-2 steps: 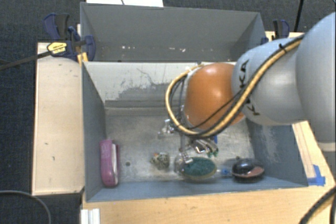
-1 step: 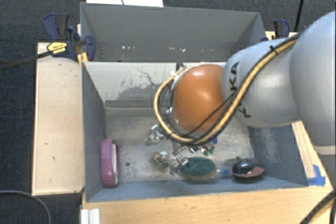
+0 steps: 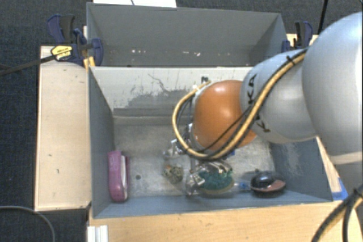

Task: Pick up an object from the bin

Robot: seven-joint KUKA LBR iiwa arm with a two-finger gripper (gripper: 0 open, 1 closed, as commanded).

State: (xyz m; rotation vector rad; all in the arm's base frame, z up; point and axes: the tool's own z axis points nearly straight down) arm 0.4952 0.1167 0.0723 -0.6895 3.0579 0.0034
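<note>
The gripper [image 3: 196,177] hangs low over the floor of the bin [image 3: 144,147] at the lower centre of the frame, beneath the arm's orange cover [image 3: 218,113] and its looped cables [image 3: 181,122]. Whether it is spread, clenched or grasping anything cannot be told, as the wrist hides much of it.

Nearest to it is a dark green rounded thing [image 3: 217,180], just to its right and touching or nearly touching it, close to the bin's lower wall. This thing looks squat and glossy, with a pale rim and no clear long axis. The approach angle therefore probably matters little, and the pick likely turns on a small shift rightward in the frame.

Just left of the gripper lies a small mottled brownish lump [image 3: 173,173]. Farther right, a dark oval thing with a reddish edge [image 3: 265,182] lies apart. A long pink bar [image 3: 118,175] lies well away at the lower left, its length running up and down the frame.
</note>
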